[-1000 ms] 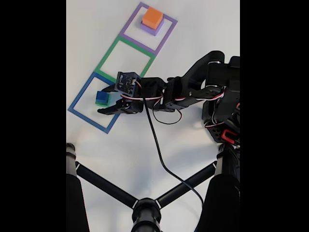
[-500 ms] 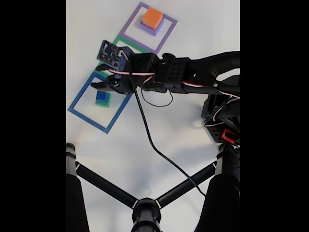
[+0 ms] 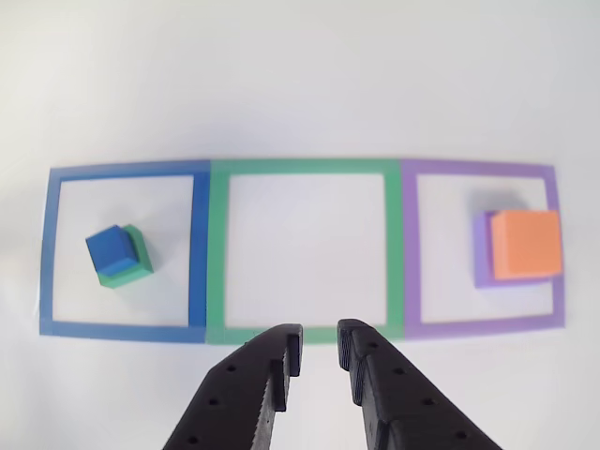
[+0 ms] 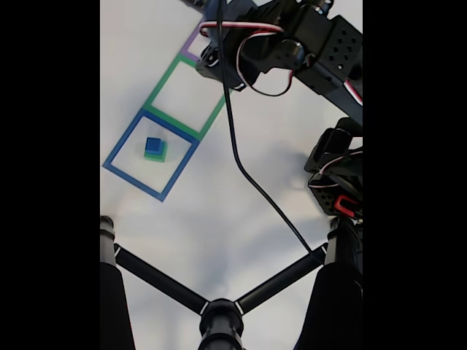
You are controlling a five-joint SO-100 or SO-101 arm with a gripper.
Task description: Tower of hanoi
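Three taped squares lie in a row. The blue square [image 3: 199, 246] [image 4: 120, 149] holds a small blue cube [image 3: 110, 247] [image 4: 153, 144] stacked on a green cube [image 3: 139, 253] [image 4: 155, 156]. Nothing lies inside the green square [image 3: 217, 248] [image 4: 165, 79]. Inside the purple square [image 3: 409, 246] an orange cube [image 3: 527, 244] sits on a purple block [image 3: 481, 251]. My gripper [image 3: 320, 339] hovers high above the near edge of the green square, its jaws a narrow gap apart with nothing between them. In the fixed view the raised arm [image 4: 292, 40] covers most of the purple square.
The arm's base [image 4: 337, 182] stands at the right of the white table, and a black cable [image 4: 252, 182] trails from the arm across the surface. Black tripod legs [image 4: 219, 310] cross the bottom of the fixed view.
The gripper left the blue cube on the green cube in the blue square. It then lifted and swung toward the green and purple squares.
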